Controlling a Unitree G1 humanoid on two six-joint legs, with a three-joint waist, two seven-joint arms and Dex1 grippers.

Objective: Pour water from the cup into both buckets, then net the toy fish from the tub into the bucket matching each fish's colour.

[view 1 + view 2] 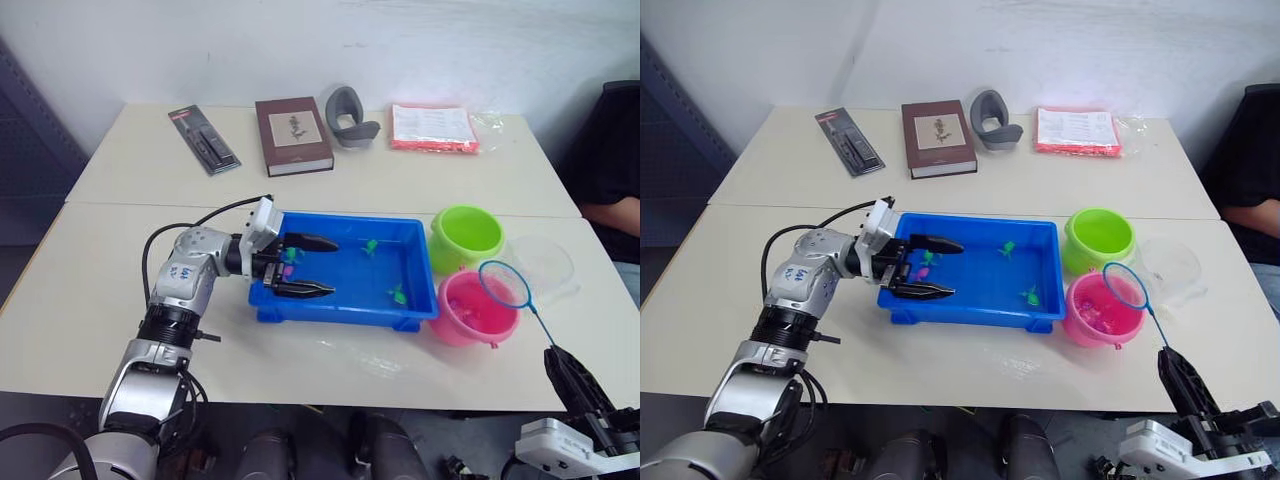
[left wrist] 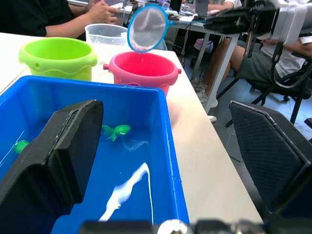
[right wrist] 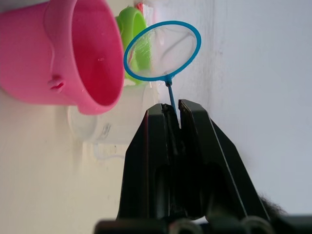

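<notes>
The blue tub (image 1: 340, 312) holds water, three green toy fish (image 1: 370, 245) (image 1: 398, 295) and a pink fish (image 1: 289, 269) at its left end. My left gripper (image 1: 322, 266) is open at that left end, one finger above the tub and the other past its near wall. To the tub's right stand the green bucket (image 1: 467, 238) and the pink bucket (image 1: 475, 312), with the clear cup (image 1: 550, 262) beside them. My right gripper (image 3: 174, 109) is shut on the net's thin handle. The net (image 1: 503, 283) hangs over the pink bucket's right rim.
At the table's back lie a black packet (image 1: 204, 140), a brown book (image 1: 293, 135), a grey object (image 1: 350, 117) and a red-edged packet (image 1: 433, 128). A person (image 1: 612, 170) sits at the right edge. The near table edge runs close below the tub.
</notes>
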